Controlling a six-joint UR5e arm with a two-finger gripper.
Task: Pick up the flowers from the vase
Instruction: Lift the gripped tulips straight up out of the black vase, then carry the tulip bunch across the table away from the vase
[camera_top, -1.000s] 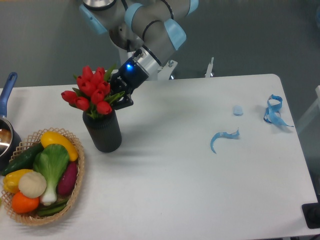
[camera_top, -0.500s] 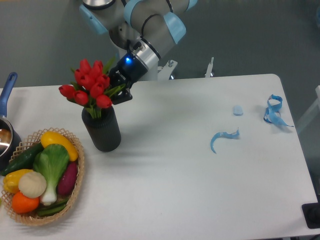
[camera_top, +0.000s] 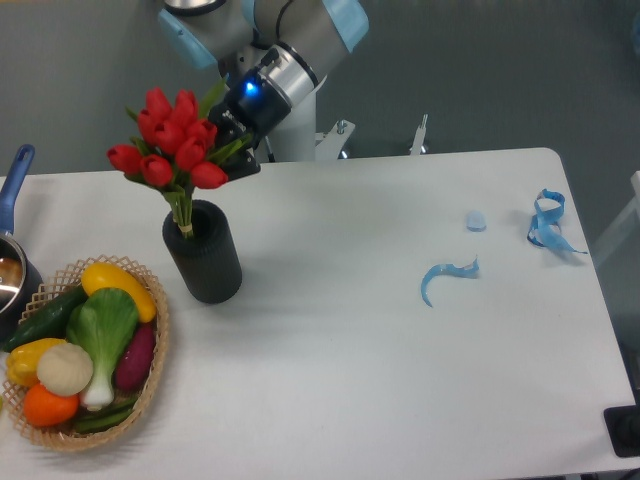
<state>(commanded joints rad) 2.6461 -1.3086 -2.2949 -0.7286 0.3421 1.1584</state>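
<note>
Above the vase (camera_top: 203, 252), the flowers (camera_top: 168, 150) are held part-way out: the red buds and leaves are well clear of the round mouth, while the lower ends of the pale-green stems are seen at the rim or just inside it; which cannot be told. The gripper (camera_top: 232, 152) is set just right of the bunch and above the vase, and its dark fingers (camera_top: 243, 164) are closed against the leafy side of the bunch, so the flowers are judged to be clamped, though the exact contact is hidden by foliage. A side grasp near the leaves is probably chosen so that the stems can be drawn straight up through the mouth without the vase being dragged along. The long axis of the bunch is nearly upright, tilted a little, with the buds pointing up and to the left of the vase and the stems pointing down to its mouth. The vase is left standing upright on the bench (camera_top: 360, 340).
</note>
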